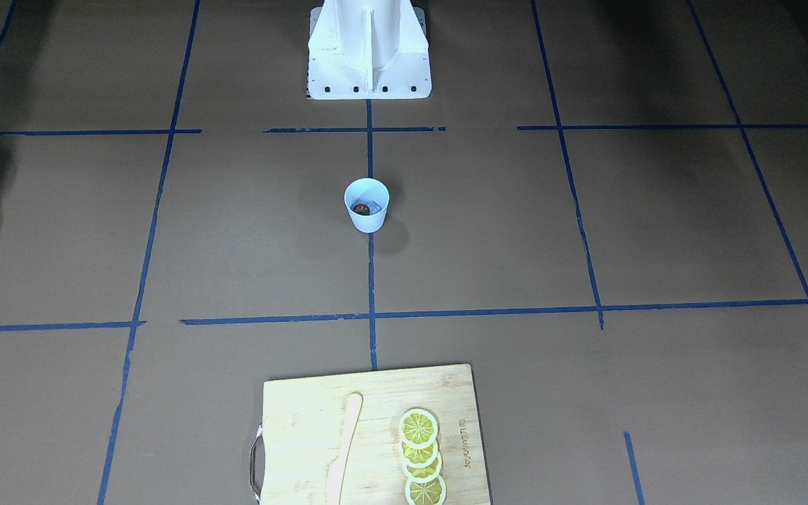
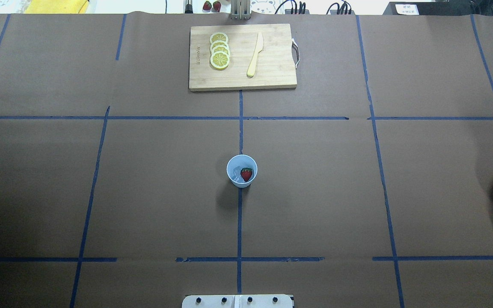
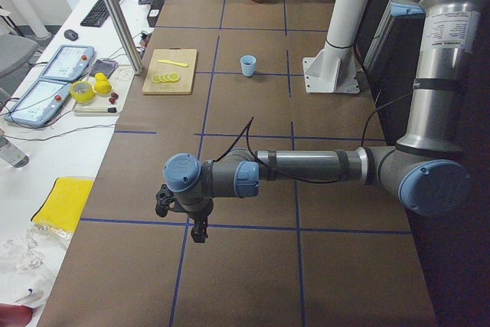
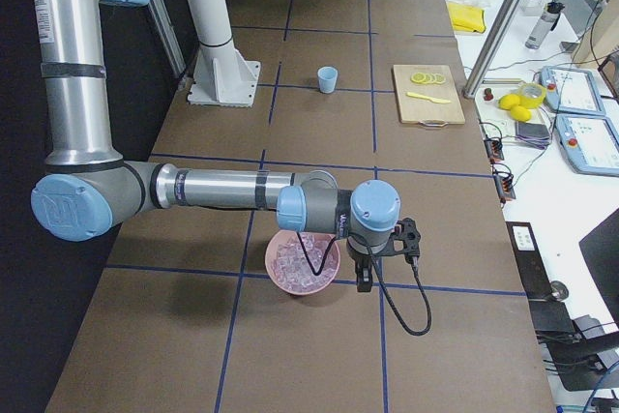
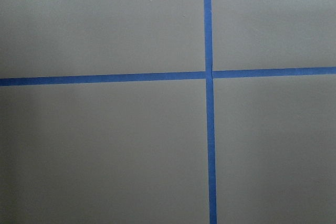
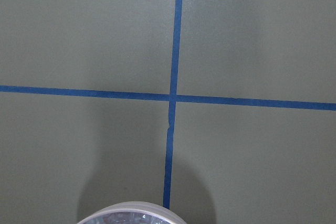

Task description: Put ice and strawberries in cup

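Seemingly finished: with strawberry (image 2: 246,174) and ice (image 2: 236,168) in the cup (image 2: 242,171) mid-table, I hold my left hand (image 3: 200,233) and right hand (image 4: 364,283) clear over the table's opposite ends, though I cannot tell whether they are spread or pressed together.

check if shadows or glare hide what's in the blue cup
Overhead exterior: cup evenly lit, strawberry crisp, ice nearly lost against the pale inner wall. Exterior front-facing: the strawberry looks dark inside the cup; the cutting board is washed out. Side views: cup too small to see inside.

strawberry (image 2: 246,174) and ice (image 2: 236,169) lie in the cup (image 2: 242,184), cutting board (image 2: 272,72) well beyond it.
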You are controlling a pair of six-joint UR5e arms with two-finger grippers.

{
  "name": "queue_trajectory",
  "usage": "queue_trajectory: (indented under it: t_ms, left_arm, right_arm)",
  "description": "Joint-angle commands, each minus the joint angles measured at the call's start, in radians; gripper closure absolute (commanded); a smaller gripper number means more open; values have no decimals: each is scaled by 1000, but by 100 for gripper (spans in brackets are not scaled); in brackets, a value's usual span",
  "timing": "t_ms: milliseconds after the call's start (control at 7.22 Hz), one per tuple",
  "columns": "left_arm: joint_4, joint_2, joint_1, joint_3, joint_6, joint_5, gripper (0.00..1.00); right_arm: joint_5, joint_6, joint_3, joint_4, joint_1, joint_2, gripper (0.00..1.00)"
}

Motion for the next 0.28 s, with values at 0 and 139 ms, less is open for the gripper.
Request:
queue_trajectory:
  t_ms: [0, 139]
  left_arm:
    - [1, -2, 0, 1, 0, 0, 0]
    - [1, -2, 0, 1, 0, -2, 0]
  right_arm:
    - [0, 0, 1, 0, 0, 0, 1]
    - [0, 0, 0, 0, -1, 5, 1]
